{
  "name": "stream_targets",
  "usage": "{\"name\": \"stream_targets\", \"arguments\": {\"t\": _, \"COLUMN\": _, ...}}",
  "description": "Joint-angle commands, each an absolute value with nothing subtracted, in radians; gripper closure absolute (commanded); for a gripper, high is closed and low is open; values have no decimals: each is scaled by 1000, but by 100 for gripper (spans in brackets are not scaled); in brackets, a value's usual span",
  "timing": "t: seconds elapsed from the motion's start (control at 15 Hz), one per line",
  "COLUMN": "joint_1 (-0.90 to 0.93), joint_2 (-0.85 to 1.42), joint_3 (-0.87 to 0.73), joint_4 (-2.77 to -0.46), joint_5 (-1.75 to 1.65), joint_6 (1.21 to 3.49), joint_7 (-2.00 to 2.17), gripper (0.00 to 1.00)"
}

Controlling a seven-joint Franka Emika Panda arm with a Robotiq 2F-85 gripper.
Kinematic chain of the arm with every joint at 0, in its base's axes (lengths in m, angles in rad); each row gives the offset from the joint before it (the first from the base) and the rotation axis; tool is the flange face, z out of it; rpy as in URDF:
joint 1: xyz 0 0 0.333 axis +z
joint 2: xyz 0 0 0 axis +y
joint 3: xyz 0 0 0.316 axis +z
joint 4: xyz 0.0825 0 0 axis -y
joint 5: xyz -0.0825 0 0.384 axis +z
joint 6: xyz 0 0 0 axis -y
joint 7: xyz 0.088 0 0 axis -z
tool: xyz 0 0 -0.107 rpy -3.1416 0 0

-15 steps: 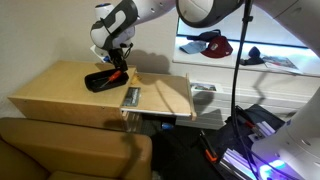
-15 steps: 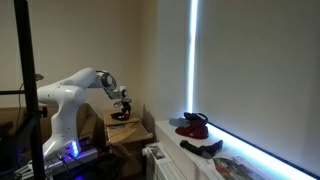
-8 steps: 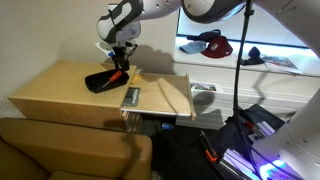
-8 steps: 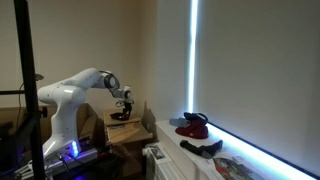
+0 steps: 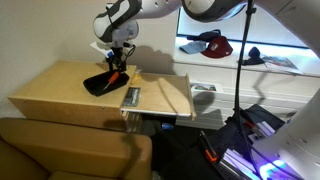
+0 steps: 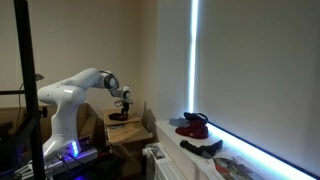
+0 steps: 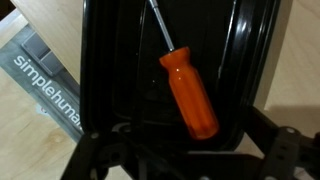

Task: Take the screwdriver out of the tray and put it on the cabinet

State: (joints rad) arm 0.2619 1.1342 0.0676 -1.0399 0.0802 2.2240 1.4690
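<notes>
The screwdriver has an orange-red handle and a thin shaft. It lies inside the black tray in the wrist view. The tray rests on the tan cabinet toward its far side. My gripper hangs open just above the tray, its dark fingers on either side of the handle's end and touching nothing. In both exterior views the gripper points down over the tray. The orange handle shows faintly beneath it.
A flat grey booklet-like item printed "simplehuman" lies beside the tray. A brown couch stands in front of the cabinet. A stand's pole and a lit shelf with a red cap are off to the side.
The gripper has shifted slightly over the tray and stays open. The screwdriver and the tray have turned slightly.
</notes>
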Motion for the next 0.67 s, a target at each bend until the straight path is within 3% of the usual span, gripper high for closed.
{"name": "stream_targets", "arguments": {"t": 0.0, "joint_1": 268, "joint_2": 1131, "joint_3": 78, "joint_4": -1042, "joint_5": 100, "joint_6": 2219, "joint_7": 1401, "gripper": 0}}
{"name": "stream_targets", "arguments": {"t": 0.6, "joint_1": 302, "joint_2": 1139, "joint_3": 55, "joint_4": -1032, "joint_5": 92, "joint_6": 2196, "joint_7": 1419, "gripper": 0}}
